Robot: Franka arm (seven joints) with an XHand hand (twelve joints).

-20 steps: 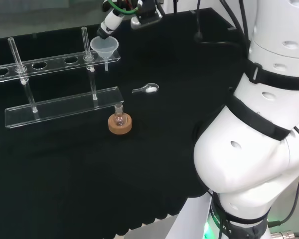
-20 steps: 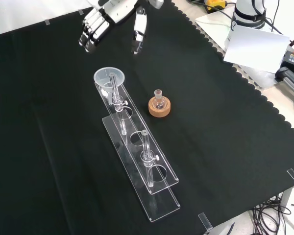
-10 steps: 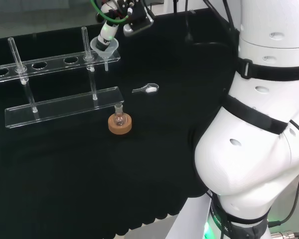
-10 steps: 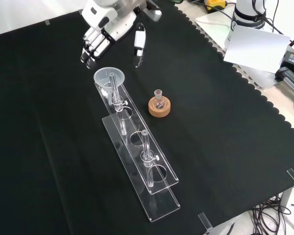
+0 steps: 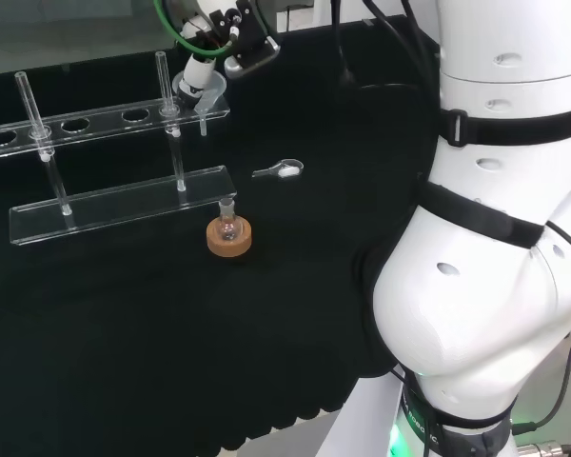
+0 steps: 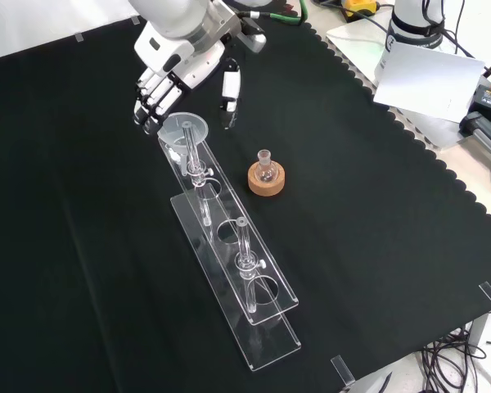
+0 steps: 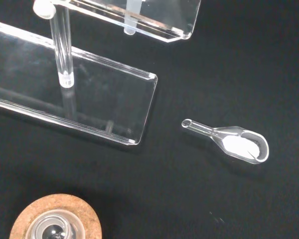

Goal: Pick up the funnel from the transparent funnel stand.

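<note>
Funnel (image 6: 184,131): seated in the end hole of the stand (image 6: 237,270), not yet lifted. Robot hand (image 6: 168,70): poised just above the rim, fingers spread apart, thumb on the far side, nothing gripped. Risk: a skewed closure may tip the funnel or jolt the stand toward the flask (image 6: 266,173).

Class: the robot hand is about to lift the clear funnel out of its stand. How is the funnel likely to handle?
The funnel looks thin-walled and clear, so probably light and stiff. Its smooth sloping cone may slip between the robot hand's fingers. Its stem hangs through a hole in the stand, so it likely needs a straight lift; a sideways pull could catch.
</note>
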